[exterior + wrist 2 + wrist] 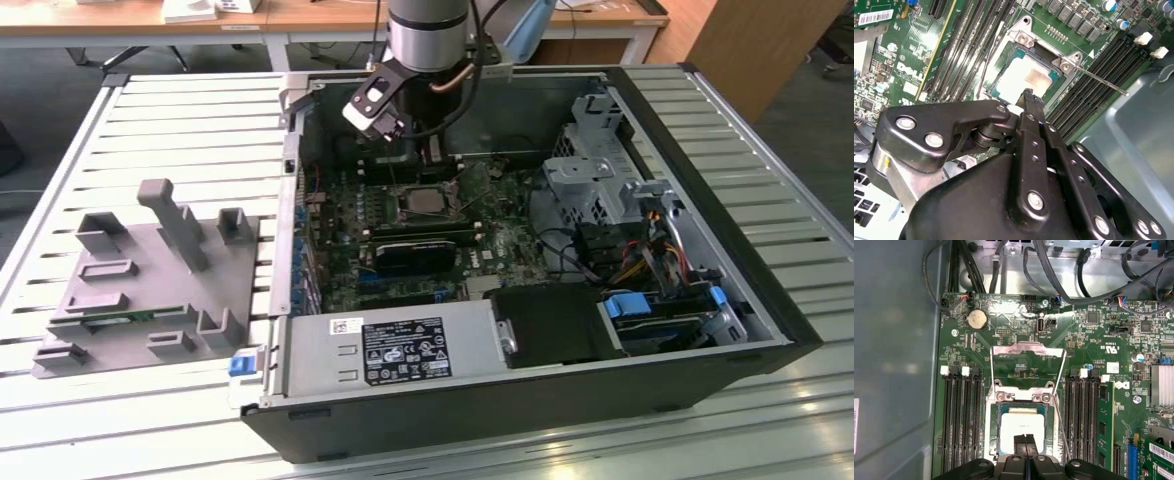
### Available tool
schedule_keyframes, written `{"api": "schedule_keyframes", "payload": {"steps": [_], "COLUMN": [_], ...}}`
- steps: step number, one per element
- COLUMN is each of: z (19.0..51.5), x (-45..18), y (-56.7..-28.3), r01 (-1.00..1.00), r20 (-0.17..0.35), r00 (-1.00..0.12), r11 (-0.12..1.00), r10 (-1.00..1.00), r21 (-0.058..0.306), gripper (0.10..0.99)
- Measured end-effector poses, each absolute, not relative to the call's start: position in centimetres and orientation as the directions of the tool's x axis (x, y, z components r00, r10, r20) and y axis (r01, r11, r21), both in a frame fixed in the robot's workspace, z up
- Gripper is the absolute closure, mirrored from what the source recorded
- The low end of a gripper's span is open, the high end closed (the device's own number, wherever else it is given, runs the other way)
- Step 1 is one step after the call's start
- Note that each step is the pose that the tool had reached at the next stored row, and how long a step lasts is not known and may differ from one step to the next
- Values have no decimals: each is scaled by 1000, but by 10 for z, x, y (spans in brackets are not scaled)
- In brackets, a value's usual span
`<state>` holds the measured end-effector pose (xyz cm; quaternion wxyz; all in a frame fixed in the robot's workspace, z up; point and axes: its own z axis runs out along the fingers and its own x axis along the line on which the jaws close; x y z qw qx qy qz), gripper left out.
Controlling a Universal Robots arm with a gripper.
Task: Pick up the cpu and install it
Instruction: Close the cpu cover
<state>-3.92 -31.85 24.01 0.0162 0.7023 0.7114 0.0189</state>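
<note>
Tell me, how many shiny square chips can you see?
1. The cpu lies in the open socket on the green motherboard, with the shut gripper just over it. More could be hidden under other parts.

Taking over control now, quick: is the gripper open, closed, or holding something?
Gripper: jaws closed, nothing between them, above the cpu lying in the socket.

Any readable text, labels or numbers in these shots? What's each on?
Nothing quotable.
White label on the grey metal power supply box: print too small.
White barcode sticker on a green expansion card: digits too small.
White logo on the green motherboard: brand mark, left unquoted.
Shiny silver square cpu: glare, nothing readable.
</note>
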Motion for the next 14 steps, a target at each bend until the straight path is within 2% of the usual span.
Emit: {"api": "schedule_keyframes", "payload": {"steps": [14], "z": [266], "x": [-39], "y": [-325], "r01": [999], "r20": [14], "r00": [-13], "r11": [12], "r10": [1000], "r21": [45], "gripper": [980]}}
